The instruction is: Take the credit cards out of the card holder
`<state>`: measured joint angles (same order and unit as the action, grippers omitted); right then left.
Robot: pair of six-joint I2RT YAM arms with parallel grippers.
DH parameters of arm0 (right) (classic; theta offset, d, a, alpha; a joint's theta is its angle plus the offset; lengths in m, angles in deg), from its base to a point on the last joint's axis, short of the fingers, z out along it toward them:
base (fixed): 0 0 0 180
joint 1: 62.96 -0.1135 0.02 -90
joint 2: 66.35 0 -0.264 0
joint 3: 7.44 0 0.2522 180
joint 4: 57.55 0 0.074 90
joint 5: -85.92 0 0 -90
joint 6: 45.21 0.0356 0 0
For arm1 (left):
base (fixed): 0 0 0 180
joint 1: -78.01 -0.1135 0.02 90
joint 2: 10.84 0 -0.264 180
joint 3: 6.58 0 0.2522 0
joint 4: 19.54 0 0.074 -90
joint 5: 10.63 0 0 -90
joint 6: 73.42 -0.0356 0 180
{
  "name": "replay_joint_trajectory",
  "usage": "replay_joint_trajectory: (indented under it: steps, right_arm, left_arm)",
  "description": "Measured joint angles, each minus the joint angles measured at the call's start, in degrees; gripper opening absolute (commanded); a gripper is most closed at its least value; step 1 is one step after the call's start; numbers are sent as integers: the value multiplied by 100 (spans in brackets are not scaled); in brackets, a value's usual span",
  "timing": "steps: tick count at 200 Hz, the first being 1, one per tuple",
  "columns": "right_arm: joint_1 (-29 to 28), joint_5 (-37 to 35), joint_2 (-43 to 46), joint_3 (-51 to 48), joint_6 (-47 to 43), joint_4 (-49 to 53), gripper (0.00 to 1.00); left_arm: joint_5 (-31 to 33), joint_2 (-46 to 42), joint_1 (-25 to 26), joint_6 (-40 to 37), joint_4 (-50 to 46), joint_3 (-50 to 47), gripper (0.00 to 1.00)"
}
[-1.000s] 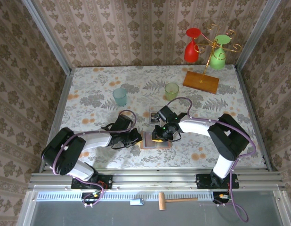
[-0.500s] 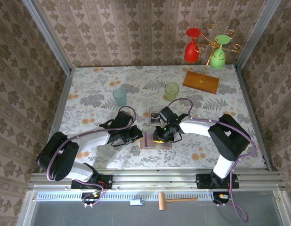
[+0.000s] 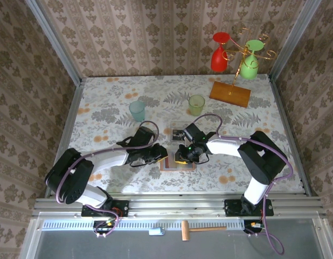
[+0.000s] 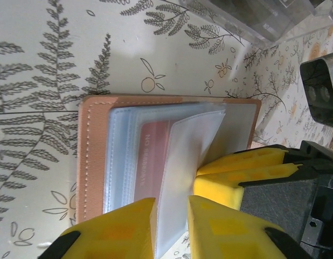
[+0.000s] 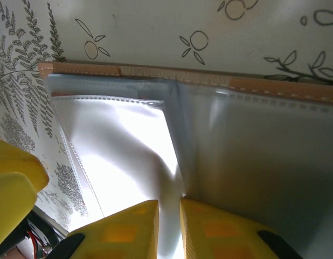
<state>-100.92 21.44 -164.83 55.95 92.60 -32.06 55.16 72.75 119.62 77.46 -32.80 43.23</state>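
Observation:
The salmon-pink card holder [image 3: 169,165] lies open on the table between both grippers. In the left wrist view its clear pockets [image 4: 123,156] cover a red credit card [image 4: 153,156] that is still tucked inside. One clear pocket leaf [image 4: 188,145] stands up. My left gripper [image 4: 172,208] is slightly open around the leaf's near edge, which rests against one finger [image 4: 112,229]. My right gripper [image 5: 169,208] is partly open around a clear leaf [image 5: 129,145] near the spine, and its yellow fingers [image 4: 239,172] press beside the raised leaf. From above, the left gripper [image 3: 162,156] and right gripper [image 3: 181,156] meet over the holder.
A clear plastic tray [image 3: 177,129] sits just behind the holder. Farther back stand a teal cup [image 3: 137,110] and a green cup [image 3: 196,103]. At the back right is an orange stand base [image 3: 230,93] with a red and a green glass hanging from it.
The left arm has reached further right toward the holder and its jaws have parted a little. The right gripper has stayed at the holder, nearly still.

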Motion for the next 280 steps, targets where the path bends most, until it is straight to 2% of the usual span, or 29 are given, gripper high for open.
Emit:
replay_joint_trajectory:
  steps: [112, 240, 280]
  right_arm:
    - [33, 46, 20, -63, 44, -129, 18]
    - [33, 48, 52, -127, 61, -190, 17]
    - [33, 48, 52, -136, 61, -199, 18]
  left_arm:
    - [-164, 400, 48, 44, 254, 2, 24]
    - [-299, 474, 111, 79, 302, 17, 14]
    - [-304, 474, 118, 87, 304, 26, 14]
